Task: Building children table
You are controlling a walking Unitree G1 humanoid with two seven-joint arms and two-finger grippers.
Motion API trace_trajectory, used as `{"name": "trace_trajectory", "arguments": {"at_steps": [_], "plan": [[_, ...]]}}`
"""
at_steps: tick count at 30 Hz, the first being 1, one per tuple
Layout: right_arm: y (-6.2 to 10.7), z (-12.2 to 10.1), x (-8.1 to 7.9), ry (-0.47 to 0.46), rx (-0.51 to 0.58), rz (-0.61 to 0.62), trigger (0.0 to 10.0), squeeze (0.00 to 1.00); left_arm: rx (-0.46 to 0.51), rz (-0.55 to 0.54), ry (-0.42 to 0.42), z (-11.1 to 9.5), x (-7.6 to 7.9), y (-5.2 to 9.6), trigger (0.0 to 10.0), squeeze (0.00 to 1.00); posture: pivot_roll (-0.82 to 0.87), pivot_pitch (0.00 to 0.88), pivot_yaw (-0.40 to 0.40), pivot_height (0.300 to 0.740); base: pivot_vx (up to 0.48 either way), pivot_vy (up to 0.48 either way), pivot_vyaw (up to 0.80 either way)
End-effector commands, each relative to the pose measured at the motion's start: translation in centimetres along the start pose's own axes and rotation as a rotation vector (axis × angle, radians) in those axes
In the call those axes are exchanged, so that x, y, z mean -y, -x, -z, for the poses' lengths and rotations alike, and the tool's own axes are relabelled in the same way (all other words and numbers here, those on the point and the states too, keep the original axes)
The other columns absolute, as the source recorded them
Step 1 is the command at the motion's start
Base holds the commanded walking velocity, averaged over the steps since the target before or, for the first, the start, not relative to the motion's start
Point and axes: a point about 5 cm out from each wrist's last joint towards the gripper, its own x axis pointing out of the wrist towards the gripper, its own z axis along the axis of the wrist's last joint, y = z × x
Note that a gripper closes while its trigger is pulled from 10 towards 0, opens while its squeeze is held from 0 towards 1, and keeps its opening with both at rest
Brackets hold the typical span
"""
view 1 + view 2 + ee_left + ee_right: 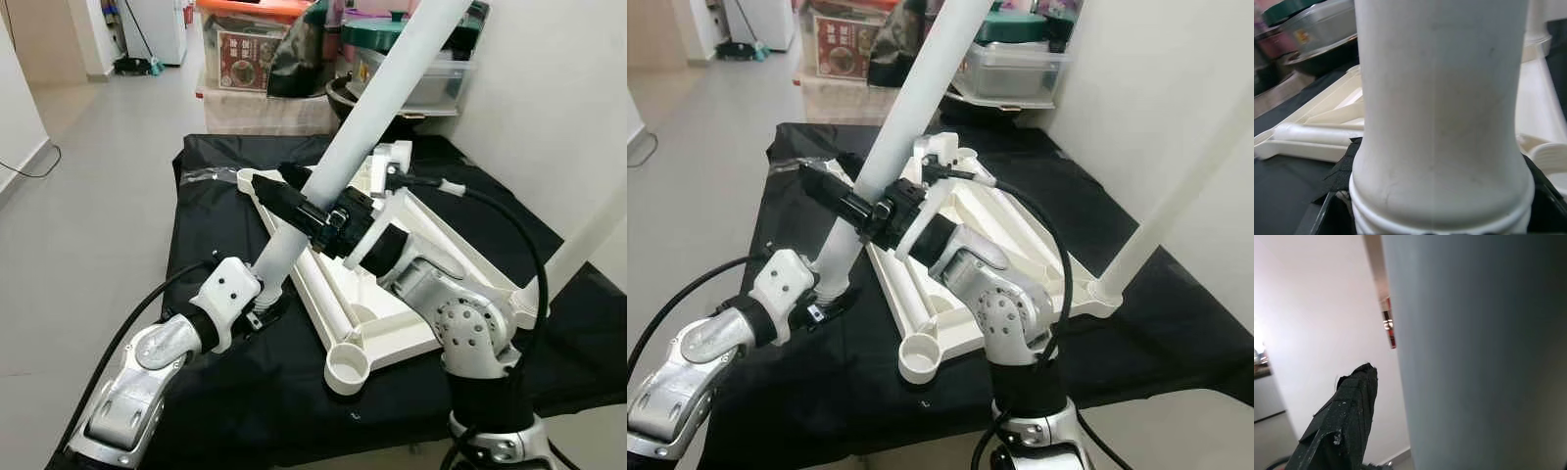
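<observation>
left tool gripped the white leg [377, 108], clamped at its threaded base, right tool [294, 201] open around it midway. it leaned above the upturned tabletop [411, 245]; best aligned squarely over the corner socket [347, 370] before twisting.

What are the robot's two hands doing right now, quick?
Left gripper: shut on the white table leg near its threaded bottom end.
Right gripper: open around the same leg, higher up.

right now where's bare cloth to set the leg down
Free: black cloth left of the upturned tabletop, and the front strip before its empty corner socket. Crowded: the middle, where the left gripper holds the table leg and the right is open around it.
</observation>
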Motion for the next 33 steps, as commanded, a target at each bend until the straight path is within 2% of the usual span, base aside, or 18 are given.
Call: {"name": "trace_trajectory", "arguments": {"at_steps": [1,6,7,8,9,10,11,23,24,25,33], "plan": [[-0.3,0.5,-1.0,-0.010,-0.020,-0.087,10.0,0.00,0.015,0.107,-0.008,-0.5,1.5,-0.1,10.0,0.00,0.06,0.000,-0.114,0.740,0.000,0.000,0.00],[-0.2,1.1,-0.8,-0.012,-0.028,-0.105,10.0,0.00,0.036,0.150,0.008,-1.0,2.1,0.1,10.0,0.00,0.06,0.000,-0.117,0.740,0.000,0.000,0.00],[-0.2,1.2,-0.7,-0.008,-0.027,-0.104,5.1,0.00,0.037,0.160,0.012,-1.0,2.2,0.2,10.0,0.00,0.07,0.000,-0.117,0.740,0.000,0.000,0.00],[-0.1,1.3,-0.6,-0.006,-0.026,-0.103,5.1,0.00,0.038,0.168,0.015,-1.1,2.3,0.2,10.0,0.00,0.07,0.000,-0.117,0.740,0.000,0.000,0.00],[-0.1,1.3,-0.5,0.002,-0.027,-0.099,3.2,0.00,0.039,0.179,0.018,-1.1,2.4,0.3,10.0,0.00,0.07,0.000,-0.115,0.740,0.000,0.000,0.00],[-0.1,1.3,-0.5,0.002,-0.027,-0.099,3.2,0.00,0.039,0.179,0.018,-1.1,2.4,0.3,10.0,0.00,0.07,0.000,-0.115,0.740,0.000,0.000,0.00],[0.0,1.4,-0.4,0.010,-0.027,-0.092,0.0,0.00,0.039,0.192,0.021,-1.1,2.6,0.4,10.0,0.00,0.07,0.000,-0.115,0.740,0.000,0.000,0.00],[0.7,1.6,0.3,0.036,-0.013,-0.076,0.0,0.00,0.009,0.242,0.028,-0.5,2.9,1.2,10.0,0.00,0.07,0.000,-0.108,0.740,0.000,0.000,0.00],[0.7,1.6,0.4,0.037,-0.011,-0.074,0.0,0.00,0.011,0.237,0.027,-0.5,2.8,1.3,10.0,0.04,0.06,0.000,-0.106,0.740,0.000,0.000,0.00],[0.7,1.6,0.4,0.038,-0.009,-0.073,0.0,0.00,0.023,0.228,0.040,-0.5,2.7,1.3,10.0,1.00,0.06,0.000,-0.106,0.740,0.000,0.000,0.00],[1.1,1.5,0.9,0.060,-0.001,-0.030,0.0,0.00,0.047,0.145,0.093,-0.6,1.1,1.7,10.0,1.00,0.06,0.000,-0.103,0.740,0.000,0.000,0.00]]}}
